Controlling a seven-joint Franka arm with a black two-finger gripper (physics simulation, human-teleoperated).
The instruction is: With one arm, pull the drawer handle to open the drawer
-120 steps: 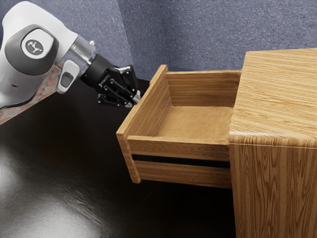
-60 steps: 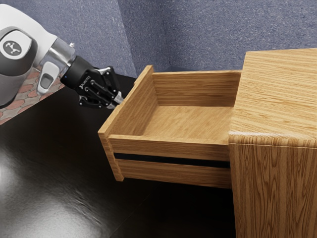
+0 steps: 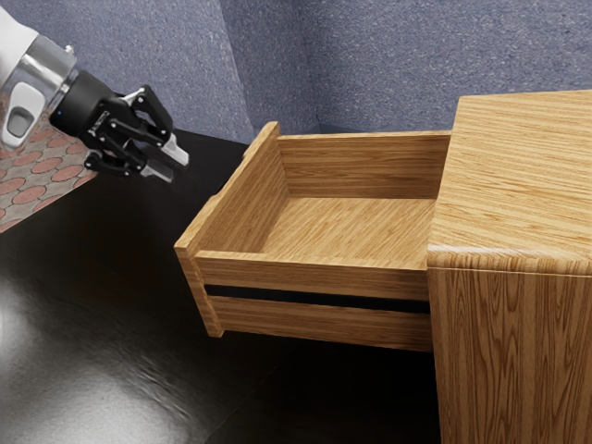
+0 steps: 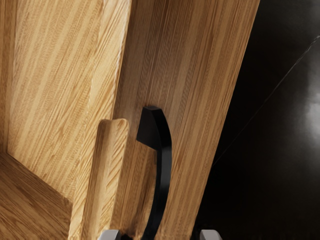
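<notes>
Hanging at upper left of exterior view, gripper (image 3: pixel 165 164) is seen with fingers spread apart, clamped on nothing, held off from drawer's front panel by clear gap. Drawer (image 3: pixel 314 231) is found pulled well out of cabinet (image 3: pixel 518 277), at frame centre. Black curved handle (image 4: pixel 161 165) is shown in wrist view, fixed on drawer front, untouched. Dark glossy surface (image 3: pixel 92 370) is seen beneath.

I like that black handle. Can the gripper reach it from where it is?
Probably yes: the open gripper points at the drawer front, the handle sits straight ahead, and nothing stands between them.
</notes>
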